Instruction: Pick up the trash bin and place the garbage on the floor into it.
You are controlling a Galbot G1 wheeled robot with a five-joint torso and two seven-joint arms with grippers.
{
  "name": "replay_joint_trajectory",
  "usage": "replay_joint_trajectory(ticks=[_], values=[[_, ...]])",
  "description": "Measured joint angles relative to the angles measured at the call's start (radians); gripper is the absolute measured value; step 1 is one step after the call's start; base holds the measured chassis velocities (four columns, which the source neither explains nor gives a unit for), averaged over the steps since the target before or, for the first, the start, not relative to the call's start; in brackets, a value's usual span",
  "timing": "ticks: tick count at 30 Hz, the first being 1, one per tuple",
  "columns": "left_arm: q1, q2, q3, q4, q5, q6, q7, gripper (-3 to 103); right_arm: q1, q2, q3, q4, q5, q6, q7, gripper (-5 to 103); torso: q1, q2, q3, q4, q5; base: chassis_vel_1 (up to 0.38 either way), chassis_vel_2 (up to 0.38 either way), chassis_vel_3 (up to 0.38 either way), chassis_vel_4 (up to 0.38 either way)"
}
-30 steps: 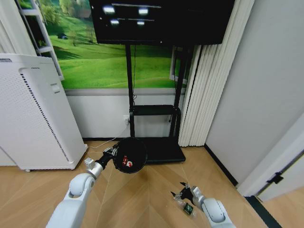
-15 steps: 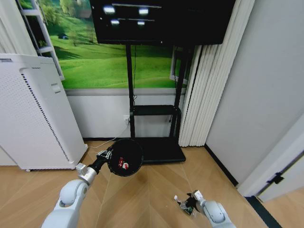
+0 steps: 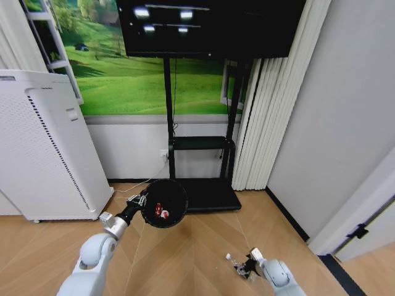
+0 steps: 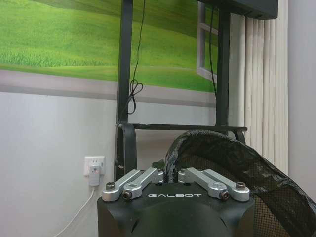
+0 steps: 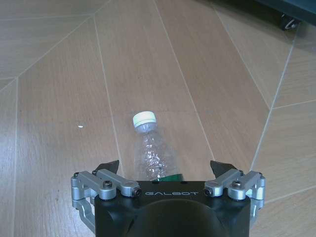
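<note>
left gripper (image 3: pixel 141 201) clamps the rim of the trash bin (image 3: pixel 164 203), held off the floor in front of the tv stand (image 3: pixel 200 154), red wrappers (image 3: pixel 159 211) inside. right gripper (image 5: pixel 165 165) hangs low over the wood floor (image 5: pixel 59 64), jaws spread either side of the clear bottle (image 5: pixel 153 150) lying there.

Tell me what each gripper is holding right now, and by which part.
The left gripper holds the trash bin by its rim. The right gripper is open around the bottle on the floor, holding nothing yet.
</note>
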Motion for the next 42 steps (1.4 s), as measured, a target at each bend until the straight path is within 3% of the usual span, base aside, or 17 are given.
replay_joint_trajectory(ticks=[17, 22, 25, 26, 29, 30, 32, 35, 36, 42], values=[[-0.019, 0.003, 0.01, 0.006, 0.001, 0.011, -0.015, 7, 0.041, 0.044, 0.002, -0.122, -0.041, 0.029, 0.02, 101, 0.0, 0.0, 0.0, 0.0, 0.0, 0.0, 0.0, 0.0, 0.0], [-0.03, 0.002, 0.018, 0.009, 0.001, 0.017, -0.023, 7, 0.056, 0.044, 0.0, -0.151, -0.053, 0.031, 0.026, 80, 0.0, 0.0, 0.0, 0.0, -0.0001, 0.0, 0.0, 0.0, 0.0], [-0.031, 0.002, 0.019, 0.009, 0.001, 0.018, -0.024, 7, 0.058, 0.045, 0.0, -0.154, -0.053, 0.032, 0.029, 75, 0.0, 0.0, 0.0, 0.0, -0.0001, 0.0, 0.0, 0.0, 0.0], [-0.035, 0.002, 0.02, 0.011, 0.002, 0.019, -0.024, 7, 0.059, 0.046, 0.0, -0.159, -0.053, 0.034, 0.031, 64, 0.0, 0.0, 0.0, 0.0, 0.0, 0.0, 0.0, 0.0, 0.0], [-0.037, 0.002, 0.021, 0.012, 0.003, 0.02, -0.025, 7, 0.06, 0.048, 0.001, -0.162, -0.053, 0.038, 0.035, 58, 0.0, 0.0, 0.0, 0.0, -0.0002, 0.0, 0.0, 0.0, 0.0], [-0.038, 0.002, 0.022, 0.012, 0.004, 0.022, -0.026, 7, 0.06, 0.048, 0.001, -0.163, -0.052, 0.041, 0.038, 47, 0.0, 0.0, 0.0, 0.0, -0.0002, 0.0, 0.0, 0.0, 0.0], [-0.038, 0.002, 0.024, 0.013, 0.006, 0.022, -0.026, 7, 0.06, 0.048, 0.003, -0.163, -0.051, 0.043, 0.04, 47, 0.0, 0.0, 0.0, 0.0, -0.0002, 0.0, 0.0, 0.0, 0.0], [-0.039, 0.002, 0.029, 0.013, 0.01, 0.024, -0.029, 7, 0.057, 0.047, 0.019, -0.154, -0.036, 0.05, 0.056, 33, 0.0, 0.0, 0.0, 0.0, 0.0004, 0.0, 0.0, 0.0, 0.0], [-0.039, 0.002, 0.029, 0.013, 0.01, 0.024, -0.029, 7, 0.057, 0.047, 0.019, -0.154, -0.036, 0.05, 0.056, 33, 0.0, 0.0, 0.0, 0.0, 0.0004, 0.0, 0.0, 0.0, 0.0], [-0.042, -0.002, 0.029, 0.029, 0.01, 0.025, -0.036, 7, 0.037, 0.04, 0.084, -0.017, 0.067, 0.02, 0.107, 21, 0.0, 0.0, 0.0, 0.0001, 0.0001, 0.0, 0.0, 0.0, 0.0]])
